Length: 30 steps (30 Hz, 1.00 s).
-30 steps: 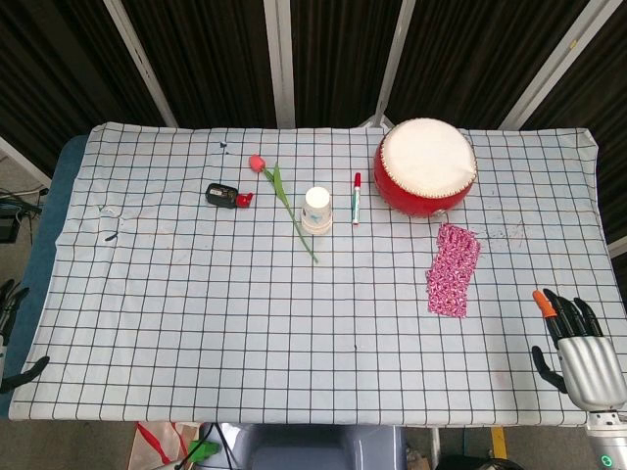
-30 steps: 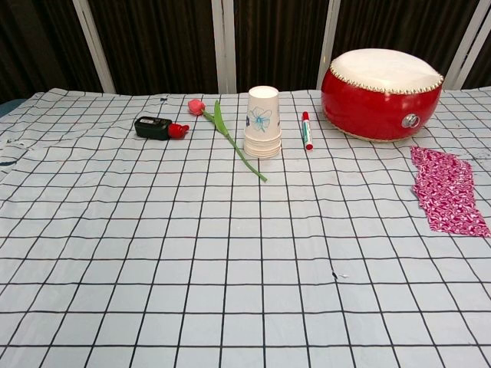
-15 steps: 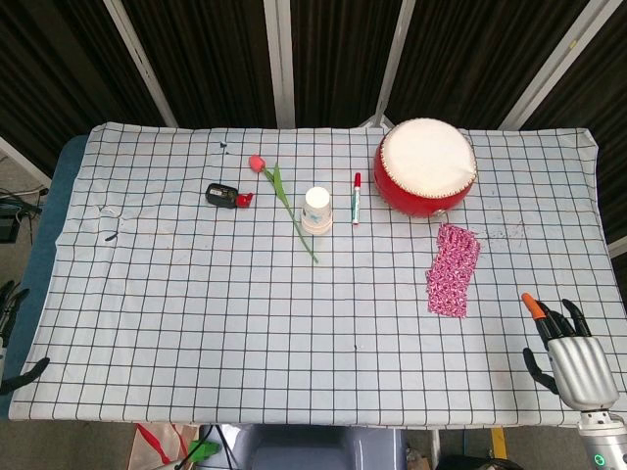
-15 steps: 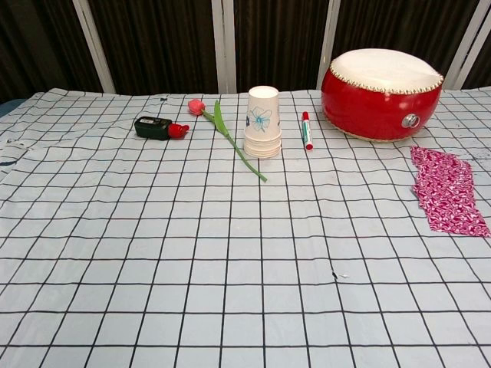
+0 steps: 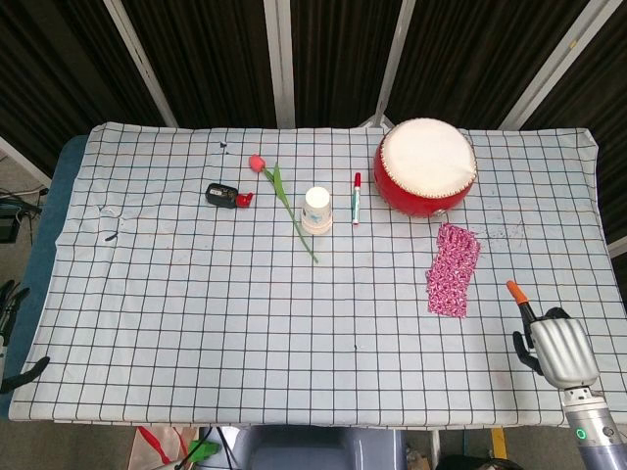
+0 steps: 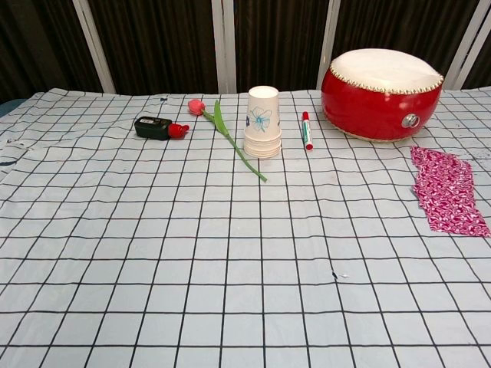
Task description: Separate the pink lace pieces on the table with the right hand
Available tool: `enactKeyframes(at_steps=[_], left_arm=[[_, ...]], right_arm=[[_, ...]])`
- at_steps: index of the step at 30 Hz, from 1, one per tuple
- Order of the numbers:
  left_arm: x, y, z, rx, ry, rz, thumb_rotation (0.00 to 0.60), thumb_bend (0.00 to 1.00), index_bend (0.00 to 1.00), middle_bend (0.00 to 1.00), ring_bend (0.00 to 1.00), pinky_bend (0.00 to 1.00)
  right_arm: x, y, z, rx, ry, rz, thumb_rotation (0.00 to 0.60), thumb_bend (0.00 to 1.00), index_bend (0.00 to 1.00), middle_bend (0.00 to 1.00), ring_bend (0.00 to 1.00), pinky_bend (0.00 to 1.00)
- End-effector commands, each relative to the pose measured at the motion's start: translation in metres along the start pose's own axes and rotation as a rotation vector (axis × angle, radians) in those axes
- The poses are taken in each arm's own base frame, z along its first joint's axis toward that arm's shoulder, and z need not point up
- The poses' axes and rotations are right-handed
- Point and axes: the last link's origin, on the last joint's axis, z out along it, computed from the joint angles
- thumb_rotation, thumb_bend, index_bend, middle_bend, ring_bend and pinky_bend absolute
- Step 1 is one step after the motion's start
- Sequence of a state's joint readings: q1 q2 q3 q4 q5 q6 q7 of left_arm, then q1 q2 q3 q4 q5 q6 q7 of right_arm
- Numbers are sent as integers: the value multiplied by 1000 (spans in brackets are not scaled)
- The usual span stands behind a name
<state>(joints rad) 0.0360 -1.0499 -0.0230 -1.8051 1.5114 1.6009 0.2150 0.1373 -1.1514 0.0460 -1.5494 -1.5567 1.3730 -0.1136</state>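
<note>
The pink lace pieces lie stacked as one patch on the checked cloth, just in front of the red drum; the chest view shows the lace at the far right. My right hand hovers over the table's front right corner, to the right of and nearer than the lace, not touching it. An orange-tipped finger points away from me, and the hand holds nothing. My left hand barely shows at the left edge, off the table, fingers apart and empty. Neither hand appears in the chest view.
A stack of paper cups stands mid-table, with an artificial tulip to its left and a red-capped marker to its right. A small black and red object lies further left. The drum sits just behind the lace.
My right hand has moved forward and left over the table's front right corner, closer to the lace. The lace and the other objects have not moved.
</note>
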Motion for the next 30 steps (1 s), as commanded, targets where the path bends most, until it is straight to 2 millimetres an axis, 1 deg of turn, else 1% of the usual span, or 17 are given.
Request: enactKeyframes(at_steps=[1,3,5,8,12,24,30], left_arm=[[0,0,0,2,0,-1,600,247,113,0,0,19],[0,0,0,3,1,-1,600,247,113,0,0,19],[0,-1,0,3,1,-2,600,247,113,0,0,19],[1,-1,0,4,2,-2,600,247,114,0,0,19],[1,-1,1,5,1,-1,600,247,114,0,0,20],[0,-1,1,7,-1,5,600,247,114,0,0,19],[-1,-1,2,10,-3,10,600,247,114,0,0,19]], right_arm=[[-5,-4,9,8,-47,-20,600,663,71,808,792,461],[-12,-6,13,15,-89,-39,600,716,82,834,806,472],[-18,-7,15,22,-127,-64,600,747,86,837,807,472],[-29,-10,18,39,-193,-121,600,754,90,838,807,472],[-39,-14,18,50,-251,-151,600,763,91,838,807,471],[-54,-26,27,79,-330,-205,600,764,104,838,807,472],[-60,-36,38,99,-365,-232,600,764,103,838,807,472]])
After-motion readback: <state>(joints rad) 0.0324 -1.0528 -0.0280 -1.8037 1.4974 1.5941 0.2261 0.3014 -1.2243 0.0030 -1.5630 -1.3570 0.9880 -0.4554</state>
